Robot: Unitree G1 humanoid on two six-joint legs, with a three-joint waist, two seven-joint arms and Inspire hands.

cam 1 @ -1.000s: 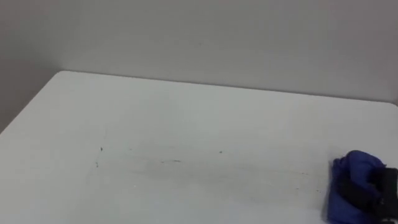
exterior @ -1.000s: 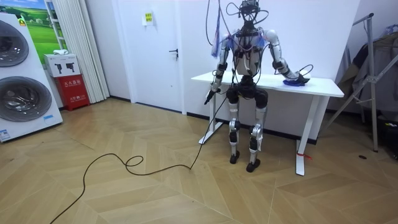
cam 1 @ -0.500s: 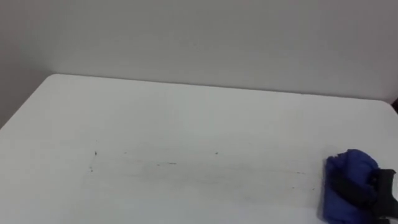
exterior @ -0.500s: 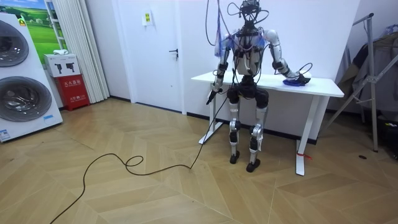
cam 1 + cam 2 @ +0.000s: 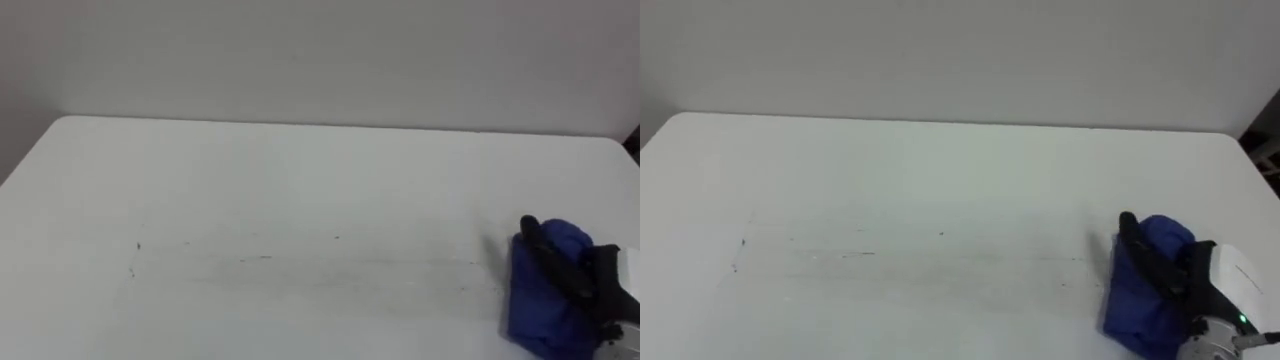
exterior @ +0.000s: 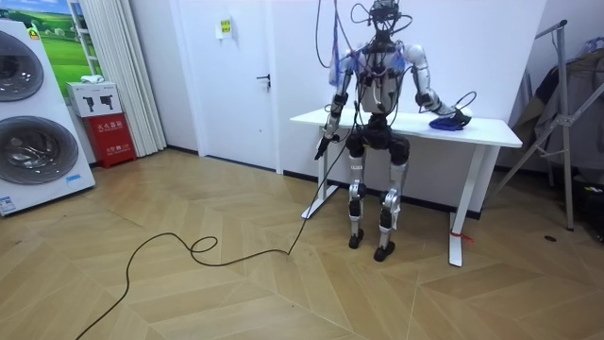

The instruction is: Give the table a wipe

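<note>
**A:** What does the left eye view give you?

**B:** You are looking down on the white table (image 5: 300,170), with its far edge running along the wall. The blue cloth (image 5: 535,305) lies bunched near the table's right edge, towards the near side. Your right hand (image 5: 588,282) sits on top of it. Its dark fingers are curled over the bundle but are opening. A thin line of faint marks (image 5: 262,258) runs across the middle of the tabletop, from near the left edge towards the cloth.

**A:** And the right eye view?

**B:** It is the same scene, seen from slightly to one side. The hand's white back comes in at the lower right corner. Its fingers reach across the top of the cloth, and one fingertip hooks over the far side. The cloth rests on the tabletop, well apart from the far edge.

**A:** What about the room view?

**B:** Your robot stands upright at the table's long near edge, facing the wall. Its right arm stretches towards the room view's right, with the hand on the cloth near that end of the table. The left hand (image 6: 324,144) hangs down by the table's other end, and you cannot tell whether its fingers are loose or clenched. The washing machines (image 6: 38,156) stand at the room view's left, and a white door (image 6: 236,85) is in the wall behind.
</note>
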